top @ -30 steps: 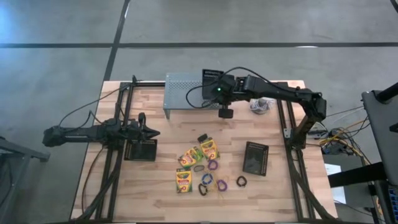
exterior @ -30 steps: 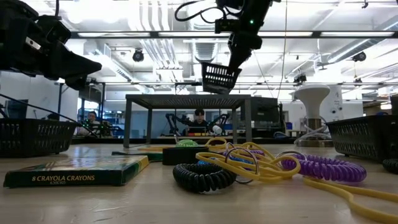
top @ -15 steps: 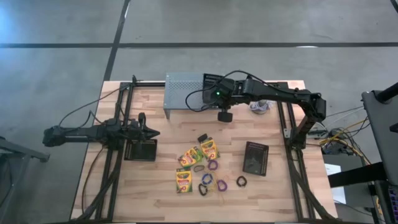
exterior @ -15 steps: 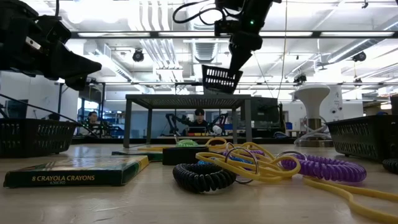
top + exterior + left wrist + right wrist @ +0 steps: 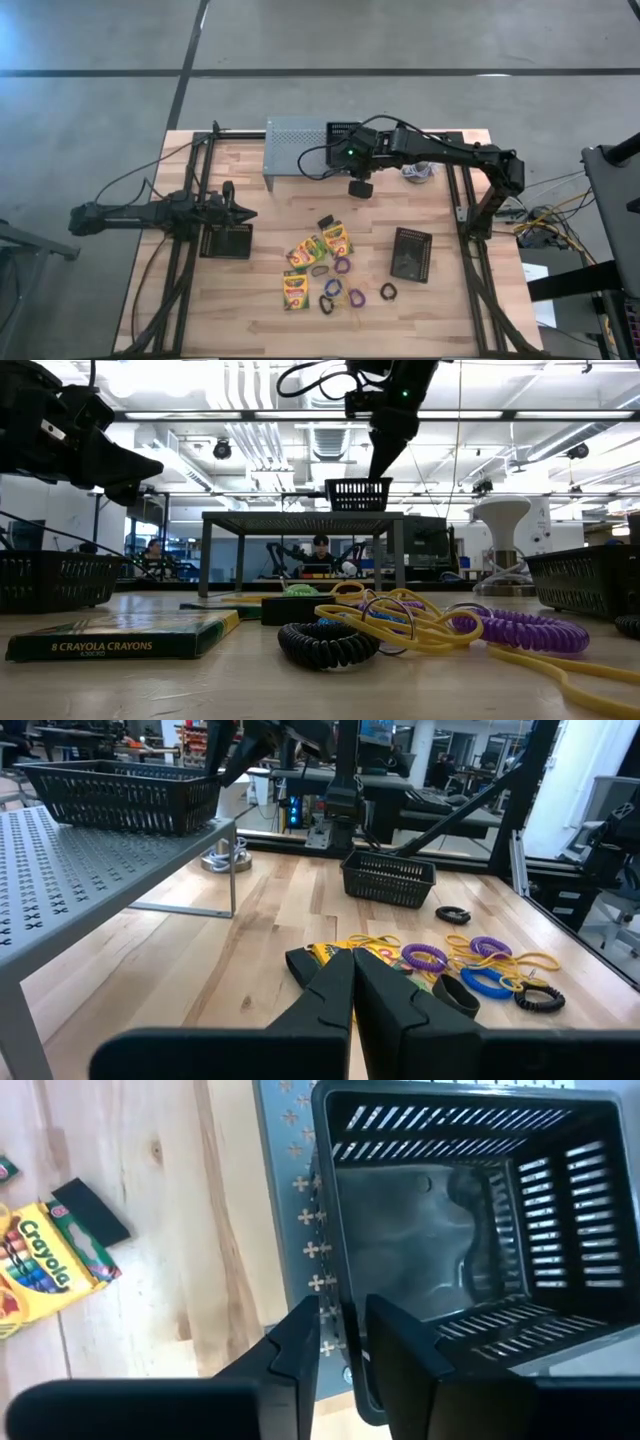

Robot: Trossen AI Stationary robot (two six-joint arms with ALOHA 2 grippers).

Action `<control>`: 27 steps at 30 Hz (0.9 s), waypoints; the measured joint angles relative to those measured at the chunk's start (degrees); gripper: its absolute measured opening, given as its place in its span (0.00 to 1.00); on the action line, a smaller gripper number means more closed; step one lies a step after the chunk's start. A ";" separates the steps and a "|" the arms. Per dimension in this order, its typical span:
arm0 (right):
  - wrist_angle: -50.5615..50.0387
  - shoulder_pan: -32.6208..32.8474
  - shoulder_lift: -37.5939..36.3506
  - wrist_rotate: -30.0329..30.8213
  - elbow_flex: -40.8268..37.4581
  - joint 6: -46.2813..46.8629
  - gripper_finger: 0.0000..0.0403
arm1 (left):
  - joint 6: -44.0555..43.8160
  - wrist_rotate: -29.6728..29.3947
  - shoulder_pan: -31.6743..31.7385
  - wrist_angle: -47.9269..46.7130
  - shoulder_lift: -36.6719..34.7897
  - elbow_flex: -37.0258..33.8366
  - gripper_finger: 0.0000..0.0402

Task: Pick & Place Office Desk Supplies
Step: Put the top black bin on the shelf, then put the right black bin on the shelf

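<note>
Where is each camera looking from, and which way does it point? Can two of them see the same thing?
High view: above the table, looking straight down; both arms show, the left gripper and right gripper.
Low view: at tabletop height, looking level across a crayon box into the room; arms enter from above.
Left wrist view: on the left arm, past its shut fingers toward the crayons and loops.
Right wrist view: on the right arm, down onto a black basket on the grey stand.
Shared: the high and low views also show that basket.

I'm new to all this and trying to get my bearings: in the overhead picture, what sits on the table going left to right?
Left claw above a black basket → grey perforated stand → crayon boxes → right claw → second floor-level black basket.
</note>
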 joint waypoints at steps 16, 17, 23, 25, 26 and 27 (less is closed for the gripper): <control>-6.26 15.84 -0.36 6.83 8.78 23.96 0.21 | -1.05 0.29 -0.14 0.02 0.00 0.00 0.04; -6.16 18.30 -0.27 8.67 7.54 25.37 0.20 | -1.03 0.39 -0.20 0.02 0.00 0.00 0.04; -2.75 32.84 -0.22 13.37 -3.43 40.13 0.16 | 0.07 0.44 -1.35 0.05 0.07 0.00 0.04; -2.97 37.08 -0.22 13.02 -7.35 47.57 0.15 | 0.06 0.44 -1.65 0.15 0.07 -0.01 0.04; -3.71 38.81 -0.22 11.73 -8.97 51.49 0.15 | 0.04 0.44 -1.73 0.15 0.07 0.00 0.04; -4.76 40.31 -0.29 9.46 -10.29 56.02 0.15 | 0.02 0.45 -1.76 0.13 0.07 0.00 0.04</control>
